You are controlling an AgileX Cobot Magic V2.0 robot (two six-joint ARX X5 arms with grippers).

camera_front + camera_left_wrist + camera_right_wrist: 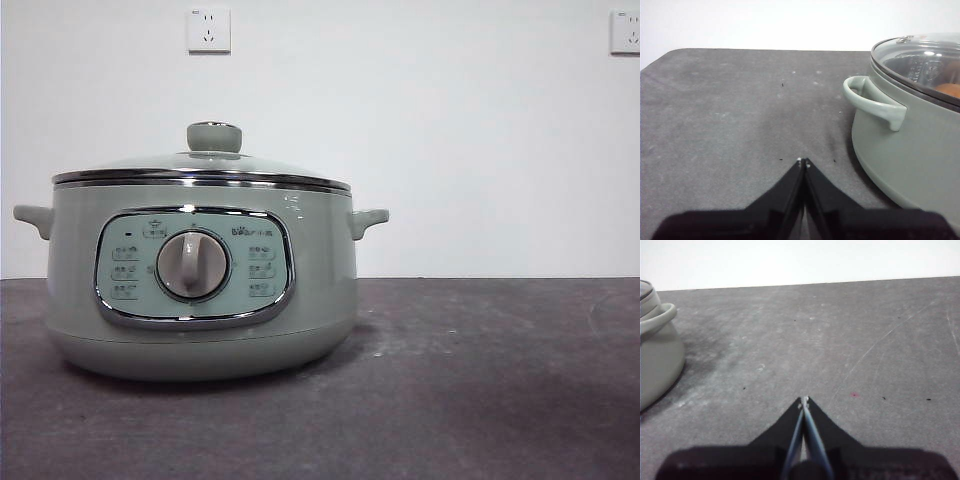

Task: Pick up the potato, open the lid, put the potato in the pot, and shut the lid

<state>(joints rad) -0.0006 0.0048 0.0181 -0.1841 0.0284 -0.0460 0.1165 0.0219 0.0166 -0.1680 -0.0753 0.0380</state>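
The lid (pixel 200 165) sits closed on the pot (pixel 200 290) at left of the front frame; the potato (pixel 949 90) shows orange through the glass, inside. Both the left gripper (pixel 803 161) and the right gripper (pixel 804 399) have jaws pressed together, empty, above bare table (pixel 840 340). The glass lid is likely rigid, slippery and fragile: grasp it by the knob (pixel 214 136).

1. Pot (pixel 200 330): smooth, glossy sage-green shell; chrome-framed panel (pixel 193 267).
2. Lid (pixel 925 55): clear glass, polished steel rim, glossy green knob (pixel 214 136).
3. Potato (pixel 949 90): smooth orange-brown skin, seen through the glass.
4. Table (pixel 840 340): matt dark grey, scuffed, scratched.
5. Wall (pixel 450 120): matt white.
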